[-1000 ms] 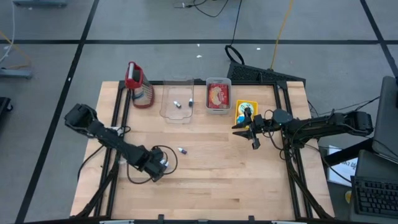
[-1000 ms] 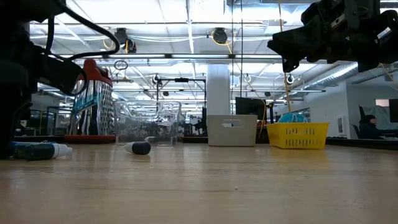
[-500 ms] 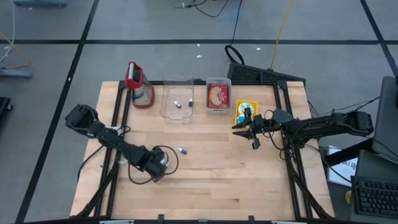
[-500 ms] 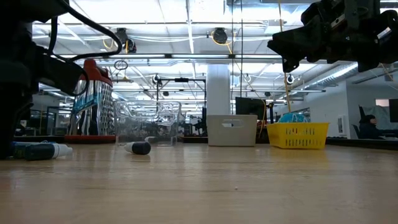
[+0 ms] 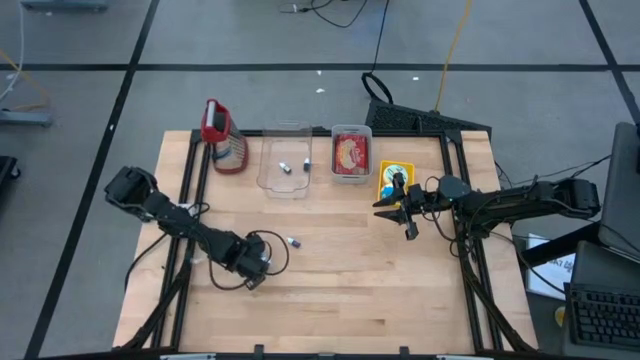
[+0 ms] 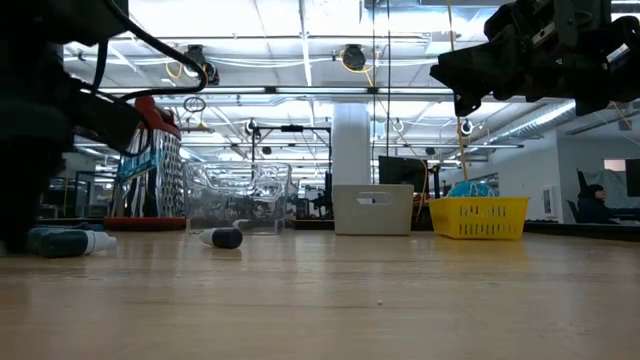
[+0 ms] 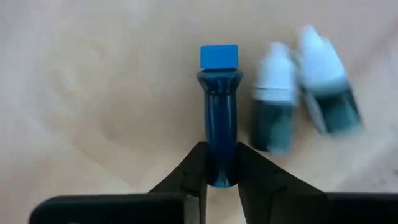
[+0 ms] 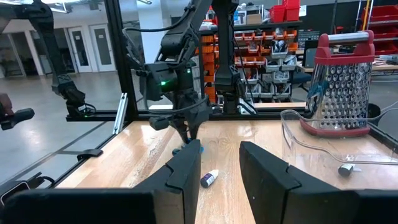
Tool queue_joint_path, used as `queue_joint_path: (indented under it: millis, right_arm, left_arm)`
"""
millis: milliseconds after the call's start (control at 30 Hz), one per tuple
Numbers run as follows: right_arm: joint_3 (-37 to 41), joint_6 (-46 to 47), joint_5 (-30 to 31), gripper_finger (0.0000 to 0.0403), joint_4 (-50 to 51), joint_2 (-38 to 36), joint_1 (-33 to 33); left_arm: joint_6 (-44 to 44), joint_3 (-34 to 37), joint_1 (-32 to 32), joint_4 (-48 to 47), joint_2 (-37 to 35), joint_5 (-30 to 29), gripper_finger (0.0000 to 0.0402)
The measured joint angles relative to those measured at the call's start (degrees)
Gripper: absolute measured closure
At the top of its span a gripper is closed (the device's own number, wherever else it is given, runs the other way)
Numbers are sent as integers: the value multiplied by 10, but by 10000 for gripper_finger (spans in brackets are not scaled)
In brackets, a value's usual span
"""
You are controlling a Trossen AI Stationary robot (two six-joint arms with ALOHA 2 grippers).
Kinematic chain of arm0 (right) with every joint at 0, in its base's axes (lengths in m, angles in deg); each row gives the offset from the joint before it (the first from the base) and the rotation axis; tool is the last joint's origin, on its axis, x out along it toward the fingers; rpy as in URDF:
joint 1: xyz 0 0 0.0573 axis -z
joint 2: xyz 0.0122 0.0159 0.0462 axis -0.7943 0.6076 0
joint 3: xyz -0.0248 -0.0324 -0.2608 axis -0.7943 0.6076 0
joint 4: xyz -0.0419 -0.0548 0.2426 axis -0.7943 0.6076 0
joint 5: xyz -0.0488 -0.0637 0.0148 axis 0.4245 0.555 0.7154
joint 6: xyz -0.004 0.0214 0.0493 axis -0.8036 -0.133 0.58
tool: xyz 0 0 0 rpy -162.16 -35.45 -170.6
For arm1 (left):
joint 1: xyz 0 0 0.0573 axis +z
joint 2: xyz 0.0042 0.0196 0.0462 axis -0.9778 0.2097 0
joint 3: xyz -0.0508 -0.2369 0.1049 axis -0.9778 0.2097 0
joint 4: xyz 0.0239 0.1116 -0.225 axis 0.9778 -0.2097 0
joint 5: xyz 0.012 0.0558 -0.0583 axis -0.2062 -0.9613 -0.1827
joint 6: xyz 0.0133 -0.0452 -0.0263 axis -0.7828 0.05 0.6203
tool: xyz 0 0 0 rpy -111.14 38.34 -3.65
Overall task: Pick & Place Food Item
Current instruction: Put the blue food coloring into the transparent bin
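Note:
A small blue bottle [image 7: 219, 112] with a blue cap lies on its side on the wooden table, and my left gripper [image 7: 221, 167] is shut on it near the table's front left [image 5: 252, 272]. Two small white-capped bottles [image 7: 273, 106] [image 7: 326, 87] lie right beside it. Another small bottle [image 5: 293, 242] lies alone a little farther toward the table's middle. My right gripper [image 5: 392, 205] hangs open above the table's right half with nothing between its fingers [image 8: 221, 180]. My left gripper pinches the blue bottle's bottom end [image 7: 219, 177] between its two fingers [image 7: 194, 168], one on each side. The fingers point down from above and lie across the bottle. The bottle lies flat on the table, its cap pointing away from the fingers.
Along the far edge stand a red-topped metal grater [image 5: 225, 138], a clear tub [image 5: 285, 165] with small bottles in it, a red-filled tub [image 5: 350, 152] and a yellow basket [image 5: 395, 178]. Bare wood fills the table's middle and front.

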Motion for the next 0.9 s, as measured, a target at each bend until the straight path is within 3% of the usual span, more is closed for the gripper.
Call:
queue_joint_path:
  millis: [500, 900]
  right_arm:
    - [0, 4, 0, 303, 0, 0, 0]
    - [0, 4, 0, 303, 0, 0, 0]
  left_arm:
    - [-60, 1, 111, 27, -96, -217, 343]
    - [-318, 0, 202, 311, -118, -237, 342]
